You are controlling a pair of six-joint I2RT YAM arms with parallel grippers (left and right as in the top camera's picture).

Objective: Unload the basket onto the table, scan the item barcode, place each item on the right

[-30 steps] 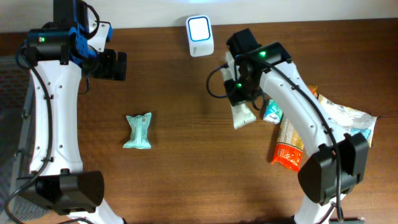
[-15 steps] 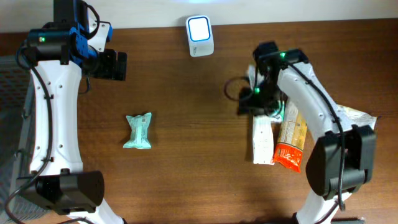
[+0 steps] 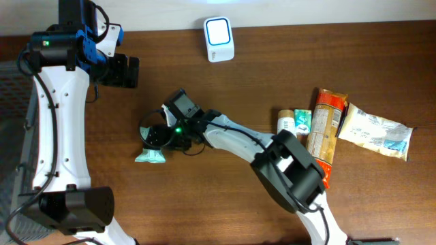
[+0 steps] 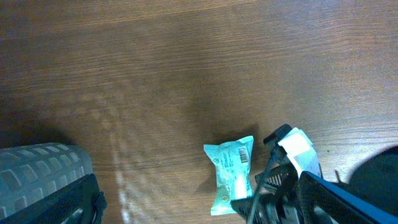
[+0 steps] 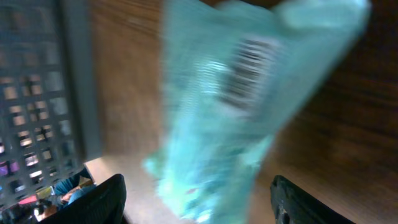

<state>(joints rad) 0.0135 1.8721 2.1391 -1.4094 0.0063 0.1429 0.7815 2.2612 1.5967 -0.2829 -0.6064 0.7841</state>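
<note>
Right end effector (image 3: 155,135) at centre-left of the overhead frame, at the tip of an arm stretched across from the lower right, low over the upper end of a teal crinkled plastic packet (image 3: 150,154). Fingers spread apart, clamped on nothing. In the right wrist view, dark fingertips (image 5: 102,199) at the two lower corners, with the blurred packet filling the middle between them. Contact with the wrapper: cannot tell. Printed barcode (image 5: 254,67) on the packet's upper face, turned toward the camera near the top of that frame; also visible as a white label at lower centre of the left wrist view. Packet flat on the dark brown wooden bench (image 3: 225,95), well apart from the other goods. Left end effector (image 3: 128,71) in the upper left of the overhead frame, spread wide and empty. White rounded scanner with a glowing screen (image 3: 219,39) at top centre, near the far edge. Row of groceries at the right: small white box (image 3: 286,122), tall orange bag (image 3: 325,129), pale crinkled pouch (image 3: 375,129).
</note>
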